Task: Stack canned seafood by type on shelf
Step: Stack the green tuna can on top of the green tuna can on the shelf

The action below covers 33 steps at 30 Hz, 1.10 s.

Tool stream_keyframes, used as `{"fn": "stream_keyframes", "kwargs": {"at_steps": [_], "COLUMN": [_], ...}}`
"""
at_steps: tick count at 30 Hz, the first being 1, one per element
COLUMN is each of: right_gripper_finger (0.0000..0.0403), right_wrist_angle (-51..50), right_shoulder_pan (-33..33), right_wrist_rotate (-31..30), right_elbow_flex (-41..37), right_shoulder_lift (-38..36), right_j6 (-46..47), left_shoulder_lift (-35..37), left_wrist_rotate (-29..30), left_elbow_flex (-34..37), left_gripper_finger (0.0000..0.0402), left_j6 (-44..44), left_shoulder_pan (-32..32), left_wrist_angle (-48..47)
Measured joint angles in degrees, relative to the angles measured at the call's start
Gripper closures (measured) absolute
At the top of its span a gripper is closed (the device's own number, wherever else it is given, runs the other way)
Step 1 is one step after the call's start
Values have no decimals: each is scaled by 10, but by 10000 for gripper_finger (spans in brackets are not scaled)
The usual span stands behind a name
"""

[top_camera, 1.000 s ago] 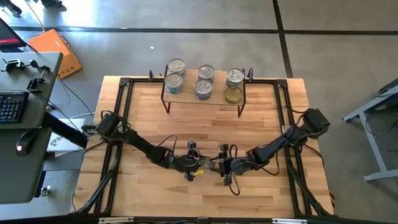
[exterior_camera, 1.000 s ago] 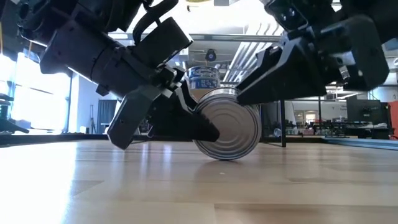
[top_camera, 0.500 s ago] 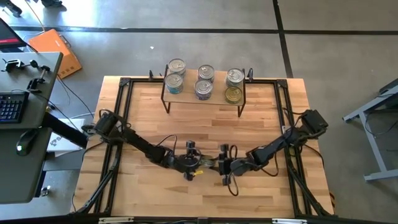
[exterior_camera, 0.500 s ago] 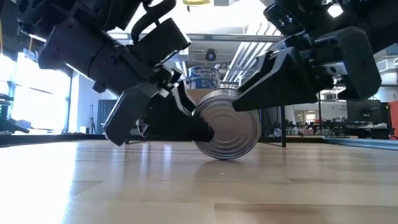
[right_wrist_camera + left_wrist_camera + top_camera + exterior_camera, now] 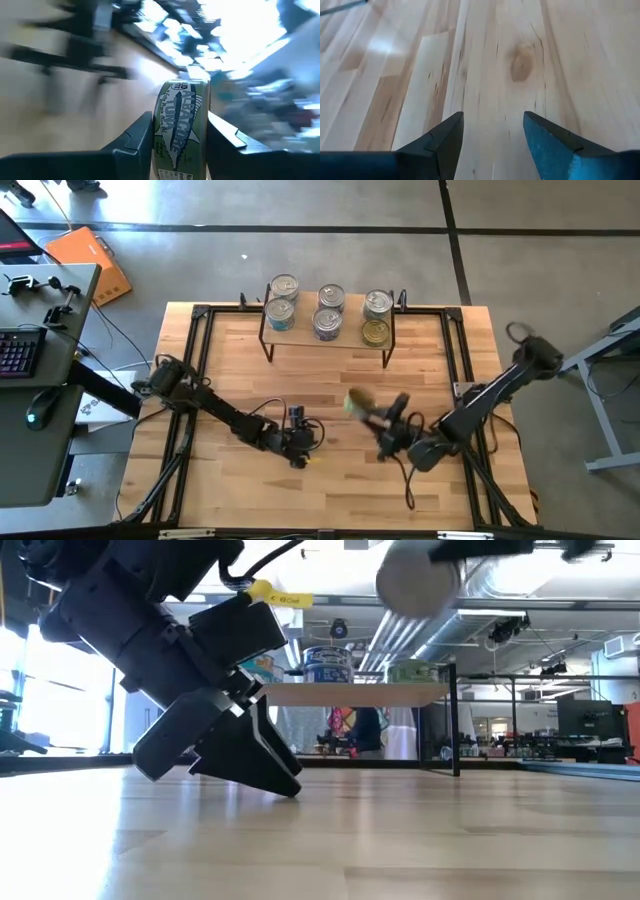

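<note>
A short tin with a green "Albacore Tuna" label (image 5: 182, 127) is in my right gripper (image 5: 180, 150), lifted high over the table's middle (image 5: 355, 402). In the low view the tin (image 5: 418, 582) shows as a blurred grey disc near the top. My left gripper (image 5: 308, 436) is open and tipped down close over bare wood (image 5: 492, 132), left of the tin, touching nothing. The shelf (image 5: 300, 336) stands at the far edge on thin black legs, with several tins (image 5: 327, 322) on its board, one of them gold-topped (image 5: 375, 332). My right gripper pinches the tin between its two fingers (image 5: 135, 145), one on each flat end, so the green side label (image 5: 175, 145) faces the wrist camera. The tin is lifted clear of the table, turned on its edge.
A black metal frame (image 5: 200, 315) runs around the wooden tabletop. Bare wood lies between the shelf and the arms. A desk with a keyboard and mouse (image 5: 20, 350) stands left of the table, and an orange box (image 5: 90, 260) lies on the floor.
My right gripper has lifted the tin off the table, where it stood on its edge, and carried it up, toward the shelf and to the right. My left gripper stays low and is drawn back slightly toward the left edge, apart from the tin.
</note>
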State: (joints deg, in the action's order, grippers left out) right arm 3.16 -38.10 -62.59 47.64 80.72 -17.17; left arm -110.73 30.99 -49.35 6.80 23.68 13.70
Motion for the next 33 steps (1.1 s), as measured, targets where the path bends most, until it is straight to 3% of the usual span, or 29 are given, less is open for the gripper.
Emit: {"fn": "stream_keyframes", "kwargs": {"at_steps": [2,5,9,12,20,33], "right_gripper_finger": [284,284,284,284,284,207], "right_wrist_angle": [-54,-167,-318,-373,-362,-339], "right_shoulder_pan": [17,63,154,229,360,412], "right_wrist_rotate": [-33,-33,11,68,135,208], "right_elbow_flex": [33,84,134,142,105,96], "right_shoulder_lift": [-27,-58,-74,-72,-72,-71], "right_j6": [-64,-114,-114,-114,-124,-113], "left_shoulder_lift": [-1,-1,-1,-1,-1,-1], "left_wrist_rotate": [-1,-1,0,0,1,1], "left_elbow_flex": [0,0,0,0,0,0], "left_gripper_finger": [200,200,200,200,200,200], "left_j6": [-11,-20,-15,-13,-13,-10], "left_shoulder_pan": [-1,-1,-1,-1,-1,-1], "left_wrist_angle": [15,32,30,31,32,31]}}
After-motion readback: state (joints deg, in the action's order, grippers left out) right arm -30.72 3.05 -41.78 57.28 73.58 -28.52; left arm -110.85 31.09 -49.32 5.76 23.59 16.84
